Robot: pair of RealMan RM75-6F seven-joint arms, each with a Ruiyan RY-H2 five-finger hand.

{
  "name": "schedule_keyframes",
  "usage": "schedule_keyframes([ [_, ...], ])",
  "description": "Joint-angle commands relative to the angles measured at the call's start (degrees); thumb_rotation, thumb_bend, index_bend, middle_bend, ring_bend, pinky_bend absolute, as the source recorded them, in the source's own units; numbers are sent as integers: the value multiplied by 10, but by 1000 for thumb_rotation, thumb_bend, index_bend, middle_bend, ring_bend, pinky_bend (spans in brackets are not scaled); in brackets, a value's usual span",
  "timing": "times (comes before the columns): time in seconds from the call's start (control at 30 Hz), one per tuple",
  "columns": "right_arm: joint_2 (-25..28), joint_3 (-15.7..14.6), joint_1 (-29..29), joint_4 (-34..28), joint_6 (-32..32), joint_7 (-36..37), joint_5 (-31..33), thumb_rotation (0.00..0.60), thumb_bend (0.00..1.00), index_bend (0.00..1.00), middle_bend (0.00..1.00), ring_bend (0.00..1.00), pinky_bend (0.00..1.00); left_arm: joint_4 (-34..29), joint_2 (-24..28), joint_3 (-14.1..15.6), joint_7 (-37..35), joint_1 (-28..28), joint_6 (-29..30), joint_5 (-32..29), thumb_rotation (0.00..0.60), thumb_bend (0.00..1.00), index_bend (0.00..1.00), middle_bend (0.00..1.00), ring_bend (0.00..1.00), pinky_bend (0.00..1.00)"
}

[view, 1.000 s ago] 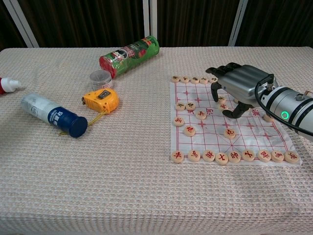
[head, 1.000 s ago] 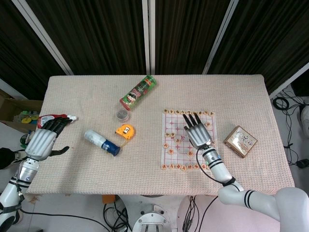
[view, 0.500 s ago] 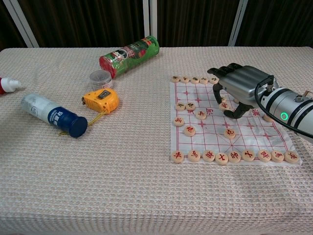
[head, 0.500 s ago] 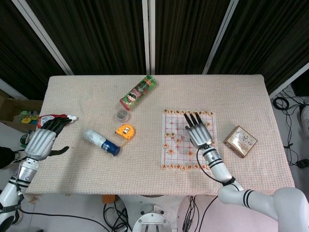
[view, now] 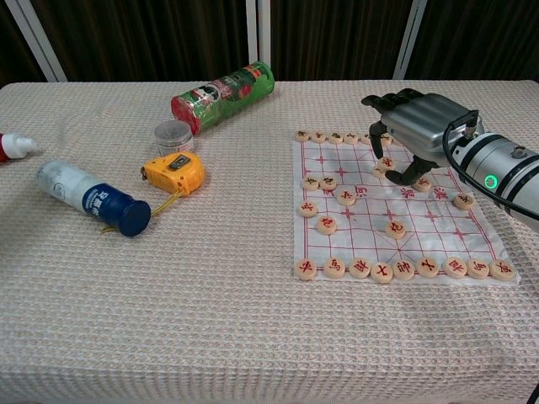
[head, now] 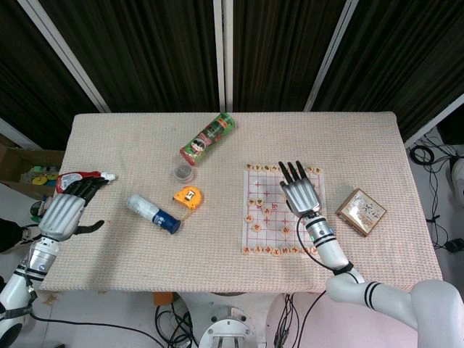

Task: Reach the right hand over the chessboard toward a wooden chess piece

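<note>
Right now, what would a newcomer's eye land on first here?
The silver right hand, fingers curled downward above the far side of the red-lined paper chessboard with its round wooden chess pieces. Next, the green snack canister lying on its side and the yellow tape measure, left of the board.

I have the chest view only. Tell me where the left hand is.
Observer: The left hand is at the table's left edge, holding nothing, its fingertips close to a red bottle.
Operator: Report what lies right of the chessboard, past my frame.
Observer: A small square box lies on the cloth just right of the chessboard, apart from it.
Operator: Give me the right hand from above.
Observer: The right hand is over the board's far right part, with its spread fingers reaching the far row of pieces.
</note>
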Motion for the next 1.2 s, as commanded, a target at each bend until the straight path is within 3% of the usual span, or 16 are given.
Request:
schedule_keyframes([
  [0.03, -6, 4, 3, 5, -4, -7, 8, 600, 320, 624, 0, 0, 0, -2, 1, 0, 1, 0, 0, 0, 600, 179, 141, 125, 106, 186],
  [0.47, -18, 7, 15, 29, -17, -22, 25, 600, 320, 593, 0, 0, 0, -3, 8, 2, 1, -1, -13, -4, 593, 178, 140, 125, 106, 186],
  [0.6, -19, 6, 17, 32, -22, -22, 29, 600, 318, 536, 0, 0, 0, -5, 11, 1, -1, -3, -13, -2, 580, 173, 138, 125, 106, 186],
  [0.8, -17, 5, 18, 28, -24, -12, 28, 600, 282, 366, 0, 0, 0, -11, 18, -1, 1, -4, -11, 0, 582, 146, 138, 125, 106, 186],
  [0.97, -9, 5, 17, 21, -20, -2, 22, 600, 277, 305, 0, 0, 0, -12, 22, -1, 0, -2, -12, -3, 581, 144, 138, 125, 106, 186],
  [1.1, 11, -1, 7, -8, -2, 9, 9, 600, 276, 273, 0, 0, 0, -11, 22, 1, 0, 0, -11, -3, 579, 145, 138, 125, 106, 186],
  [1.2, 55, -15, -21, -65, 37, 32, -17, 600, 276, 192, 0, 0, 0, -12, 23, 1, -1, 3, -5, 0, 579, 145, 138, 125, 106, 186],
])
